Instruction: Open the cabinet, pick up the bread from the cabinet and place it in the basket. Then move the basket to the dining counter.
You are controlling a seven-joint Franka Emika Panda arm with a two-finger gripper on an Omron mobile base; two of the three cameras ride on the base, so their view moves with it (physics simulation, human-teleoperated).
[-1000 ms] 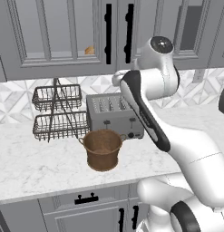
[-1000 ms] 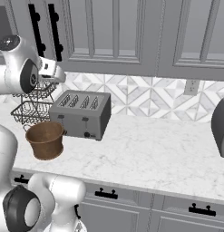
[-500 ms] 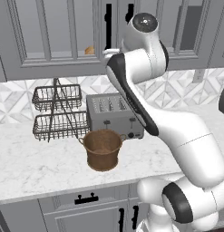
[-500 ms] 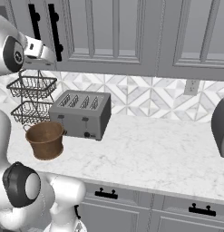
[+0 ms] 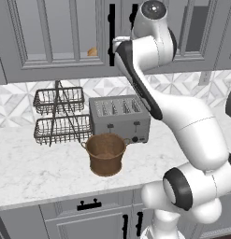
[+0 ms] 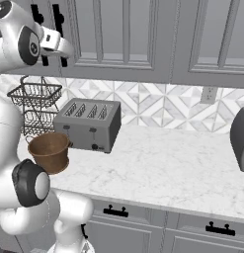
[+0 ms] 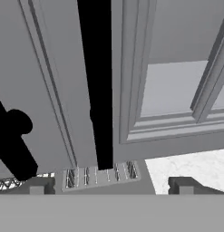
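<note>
Glossy white rounded arm [image 5: 191,126] segments, dark grey joint rings, black strip along the forearm.

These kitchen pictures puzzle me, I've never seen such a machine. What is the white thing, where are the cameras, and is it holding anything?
The white thing is a robot arm. Two cameras ride behind it, left and right; a third sits on its hand. On the counter stand a toaster, a wire rack and a woven basket. The bread lies behind the glass doors of the closed cabinet. The gripper is open and empty, facing a black door handle.
</note>
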